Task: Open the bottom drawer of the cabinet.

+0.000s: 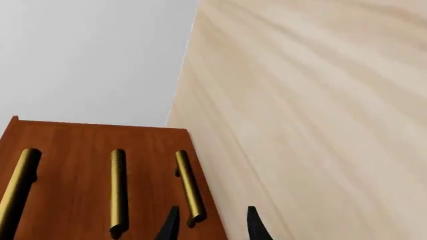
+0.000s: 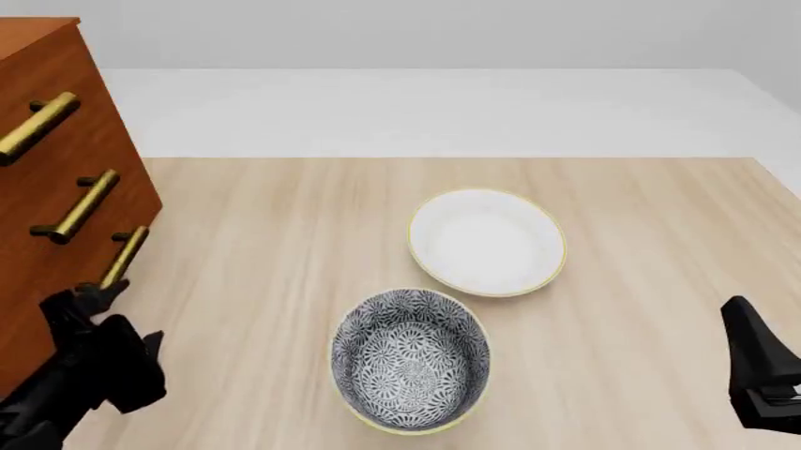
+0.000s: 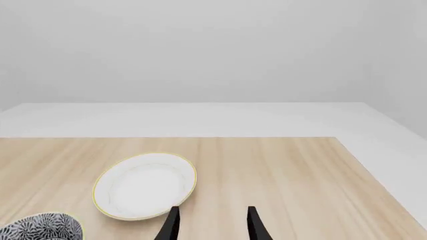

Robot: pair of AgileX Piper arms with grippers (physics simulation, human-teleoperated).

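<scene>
The cabinet (image 2: 63,169) stands at the worktop's (image 2: 651,262) left edge, its bottom drawer (image 2: 75,281) shut. The left tool (image 1: 212,225), spread open (one tip by the lowest handle (image 2: 123,258)), grips nothing; the right tool (image 3: 212,225) is open too.

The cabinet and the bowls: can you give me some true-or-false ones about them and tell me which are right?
1. The cabinet has three brass handles. True.
2. The patterned bowl stands on top of the cabinet. False: it stands on the table, nearer the arms than the white bowl.
3. The left hand is open, close to the bottom drawer's handle. True.
4. The right hand holds the white bowl. False: it is open and holds nothing.
5. The bottom drawer is pulled far out. False: its front looks level with the drawers above.
</scene>
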